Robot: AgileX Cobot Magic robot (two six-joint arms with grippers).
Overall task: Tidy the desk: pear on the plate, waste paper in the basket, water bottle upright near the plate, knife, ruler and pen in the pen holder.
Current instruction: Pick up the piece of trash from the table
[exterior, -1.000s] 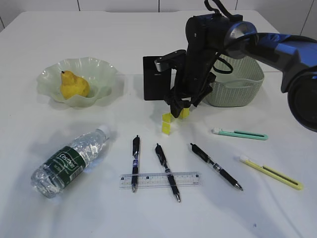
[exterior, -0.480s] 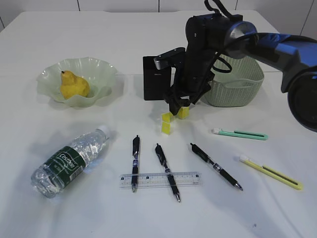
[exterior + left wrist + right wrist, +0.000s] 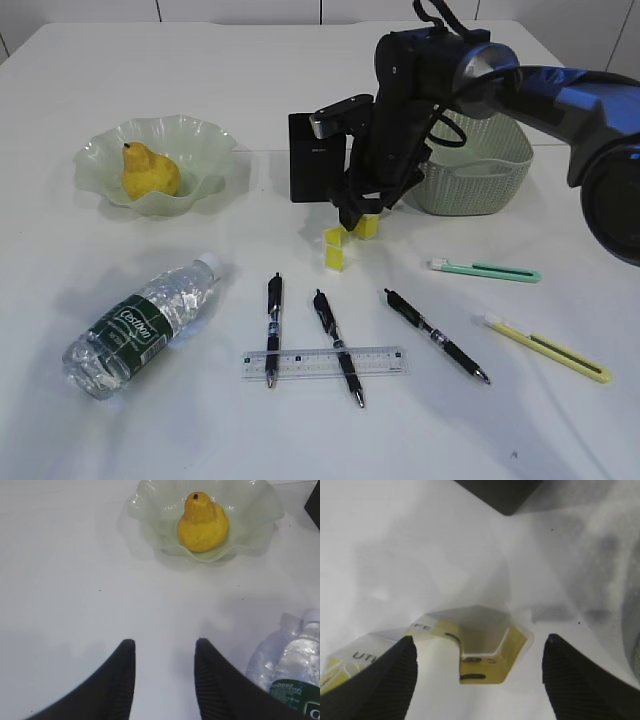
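Observation:
A folded yellow waste paper (image 3: pixel 338 247) lies on the white desk (image 3: pixel 120 420) in front of the black pen holder (image 3: pixel 312 160). My right gripper (image 3: pixel 360 215) hangs just over it, open. In the right wrist view the waste paper (image 3: pixel 490 650) sits between the spread fingers of the right gripper (image 3: pixel 479 641), touching neither. The pear (image 3: pixel 148 172) rests in the pale green plate (image 3: pixel 205 135). The water bottle (image 3: pixel 145 322) lies on its side. My left gripper (image 3: pixel 165 641) is open over bare desk, short of the plate (image 3: pixel 150 525) and pear (image 3: pixel 202 522).
The sage-green basket (image 3: pixel 480 170) stands behind the right arm. Three pens (image 3: pixel 337 345) and a clear ruler (image 3: pixel 325 363) lie at the front, the ruler across two pens. A green knife (image 3: pixel 485 269) and a yellow knife (image 3: pixel 548 347) lie to the right.
My right gripper has shifted very slightly up and left above the waste paper, still open. The paper has shifted slightly left; everything else stays put.

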